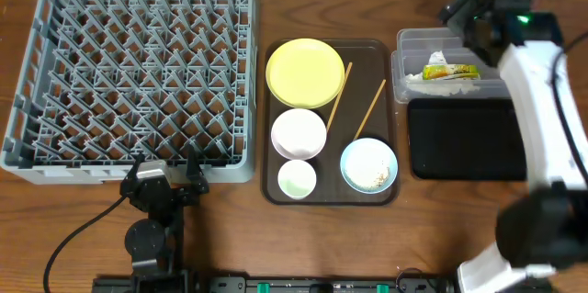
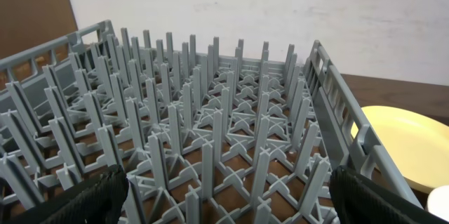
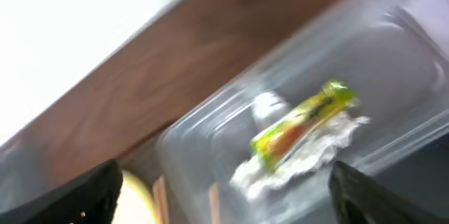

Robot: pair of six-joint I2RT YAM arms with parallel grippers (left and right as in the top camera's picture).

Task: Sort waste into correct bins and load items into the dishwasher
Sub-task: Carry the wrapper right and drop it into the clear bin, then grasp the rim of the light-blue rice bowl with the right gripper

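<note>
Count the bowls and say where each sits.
2. The white bowl sits on the tray beside the plate; the blue bowl is at the tray's near right corner, right of the cup. None looks hidden.

Brown serving tray (image 1: 367,59) flat on bench (image 1: 349,247), mid-frame in overhead view, rounded corners, raised rim. Bench: brown wood grain. Black cable (image 1: 83,229) lies on bench lower left, curving toward bottom edge. Dark rail (image 1: 322,286) with green spots along bottom edge. White wall (image 2: 280,6) behind bench in left wrist view, brown panel (image 2: 31,6) at its left. Right wrist view blurred: pale area (image 3: 70,27) upper left, probably same wall.
</note>
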